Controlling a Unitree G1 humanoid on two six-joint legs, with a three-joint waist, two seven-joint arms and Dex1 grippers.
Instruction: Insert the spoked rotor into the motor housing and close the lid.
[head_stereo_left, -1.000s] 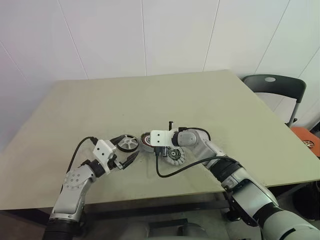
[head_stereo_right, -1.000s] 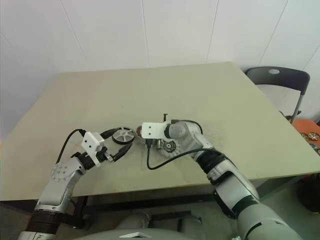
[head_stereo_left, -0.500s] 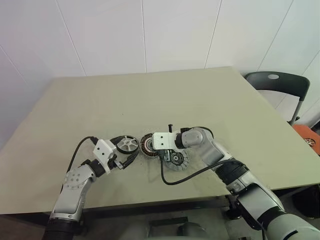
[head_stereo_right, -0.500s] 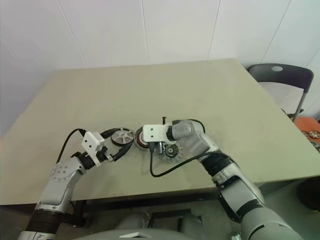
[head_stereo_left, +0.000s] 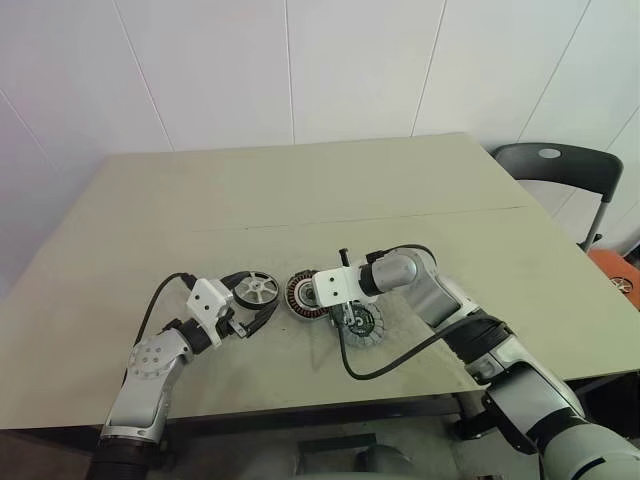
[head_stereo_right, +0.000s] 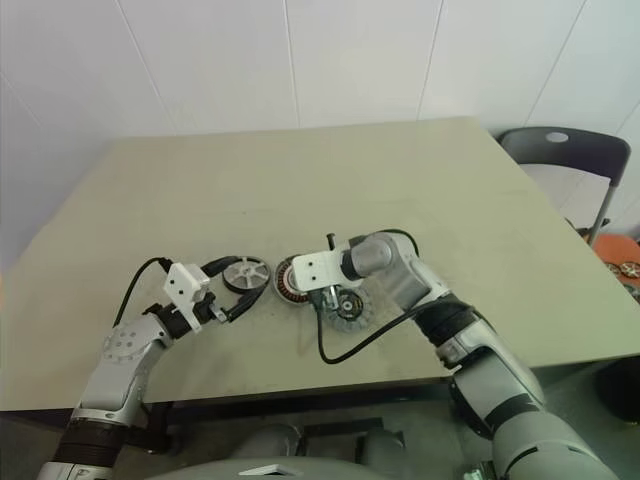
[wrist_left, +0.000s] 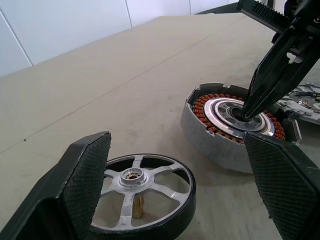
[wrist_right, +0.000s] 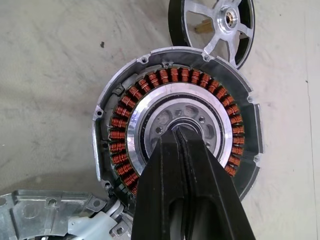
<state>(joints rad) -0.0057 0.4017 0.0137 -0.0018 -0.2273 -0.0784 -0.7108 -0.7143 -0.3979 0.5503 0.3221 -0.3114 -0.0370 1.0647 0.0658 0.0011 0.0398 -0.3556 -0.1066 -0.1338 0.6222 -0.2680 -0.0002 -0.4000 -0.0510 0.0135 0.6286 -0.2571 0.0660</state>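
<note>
Copper-brown windings ring the motor housing (wrist_right: 175, 130), which lies flat on the tan table (head_stereo_left: 400, 200) near its front edge, roughly midway between the two arms. Its pale centre hub faces up. The right gripper (wrist_right: 178, 134) reaches in from the right and angles down over it; its two black fingers (wrist_left: 265, 75) are pressed together with nothing between them, and their tips sit right at the hub, though I cannot tell whether they actually touch it.

Just to the left of the housing lies the spoked rotor, a black-rimmed ring with silver spokes, flat on the table and close beside the housing without overlapping it. The left gripper (head_stereo_left: 250, 322) is held level just on the near side of the rotor, pointing toward it, its fingers (wrist_left: 82, 175) spread wide and holding nothing.

On the near right side of the housing, partly under the right wrist, rests the lid, a grey disc lying flat. A black cable (head_stereo_left: 400, 350) loops off the right arm across the table edge. A dark chair (head_stereo_left: 555, 170) stands beyond the table's far right corner.
</note>
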